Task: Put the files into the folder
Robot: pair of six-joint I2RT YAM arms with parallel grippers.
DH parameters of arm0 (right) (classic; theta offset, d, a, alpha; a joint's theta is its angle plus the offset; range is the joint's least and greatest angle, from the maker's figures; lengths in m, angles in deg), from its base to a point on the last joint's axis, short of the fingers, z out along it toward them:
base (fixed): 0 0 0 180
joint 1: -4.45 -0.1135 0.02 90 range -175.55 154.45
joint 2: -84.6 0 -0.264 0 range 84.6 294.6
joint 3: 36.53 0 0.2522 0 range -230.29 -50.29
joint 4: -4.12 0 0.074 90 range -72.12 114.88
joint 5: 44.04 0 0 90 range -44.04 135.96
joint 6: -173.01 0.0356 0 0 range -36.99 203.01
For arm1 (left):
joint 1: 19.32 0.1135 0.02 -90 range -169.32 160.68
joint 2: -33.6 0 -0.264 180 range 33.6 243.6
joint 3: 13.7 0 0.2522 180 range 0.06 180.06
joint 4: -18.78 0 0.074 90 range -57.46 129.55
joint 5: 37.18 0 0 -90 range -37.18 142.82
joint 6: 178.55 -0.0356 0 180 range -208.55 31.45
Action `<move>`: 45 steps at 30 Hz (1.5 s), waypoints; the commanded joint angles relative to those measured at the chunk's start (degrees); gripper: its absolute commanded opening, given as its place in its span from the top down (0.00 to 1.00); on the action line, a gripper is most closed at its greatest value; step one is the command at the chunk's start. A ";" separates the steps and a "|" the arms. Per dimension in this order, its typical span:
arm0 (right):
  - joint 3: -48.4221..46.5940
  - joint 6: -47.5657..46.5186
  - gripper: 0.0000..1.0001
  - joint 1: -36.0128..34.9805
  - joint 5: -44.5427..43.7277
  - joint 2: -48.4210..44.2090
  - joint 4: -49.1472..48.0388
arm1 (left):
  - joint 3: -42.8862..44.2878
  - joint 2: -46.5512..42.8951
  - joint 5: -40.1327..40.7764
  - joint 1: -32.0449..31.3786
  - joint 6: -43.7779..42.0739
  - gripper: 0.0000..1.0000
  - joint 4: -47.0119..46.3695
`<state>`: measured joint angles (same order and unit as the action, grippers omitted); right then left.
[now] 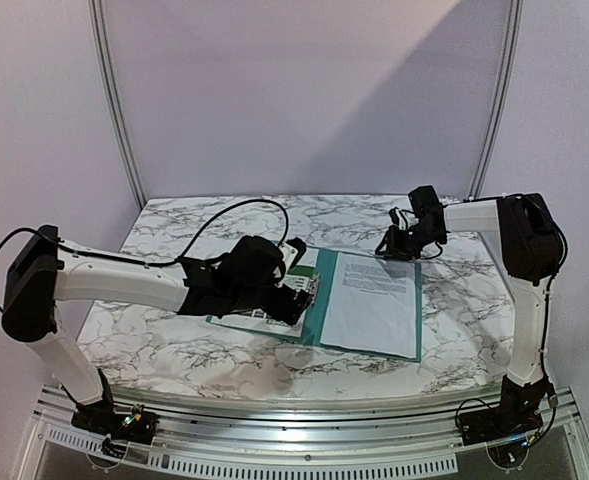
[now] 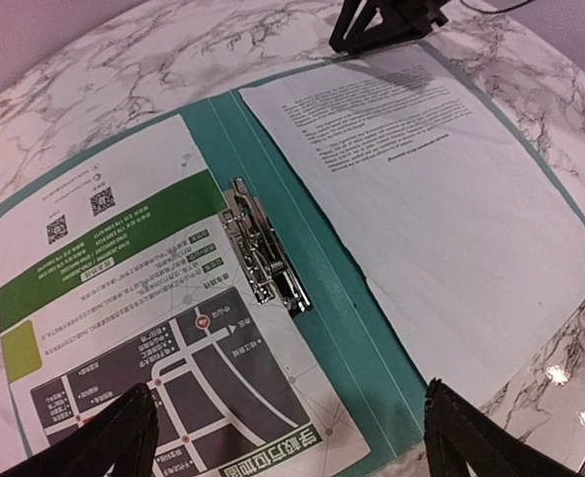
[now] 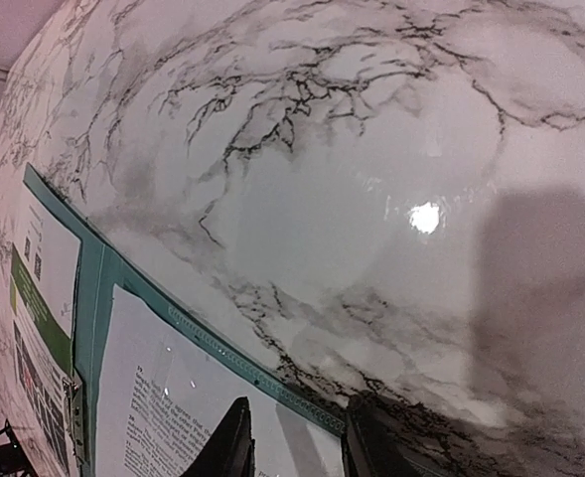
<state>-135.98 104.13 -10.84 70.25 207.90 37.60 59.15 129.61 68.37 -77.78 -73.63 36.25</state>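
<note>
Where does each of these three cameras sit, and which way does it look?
Top external: above and behind the arms, looking down at the table; both arms show.
Left wrist: on the left arm, looking down at the folder's clip and map sheet; open fingertips below.
Right wrist: low over the folder's far edge, facing across the marble; two fingers below.
Shared: all see the white sheet.

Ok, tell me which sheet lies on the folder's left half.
The sheet with the green band and street map; the white text sheet lies right of the metal clip.
</note>
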 commanded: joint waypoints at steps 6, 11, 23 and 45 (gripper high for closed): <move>10.87 1.50 0.69 -3.45 0.40 -5.94 5.42 | 2.77 0.31 3.75 0.70 -1.21 0.07 0.96; 15.01 1.77 0.69 -4.75 0.63 -10.98 5.94 | 6.48 1.51 -0.21 4.97 -1.61 0.07 0.43; 15.52 -0.35 0.68 -5.41 -4.17 -25.10 11.58 | 20.84 16.10 -6.94 10.87 -1.56 0.10 4.43; 53.19 14.81 0.12 -5.52 15.09 -60.79 5.48 | 11.73 18.92 -12.11 7.54 1.86 0.31 6.15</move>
<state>-89.64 112.15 -16.12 76.59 150.55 47.85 72.90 146.92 58.84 -69.63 -73.41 43.35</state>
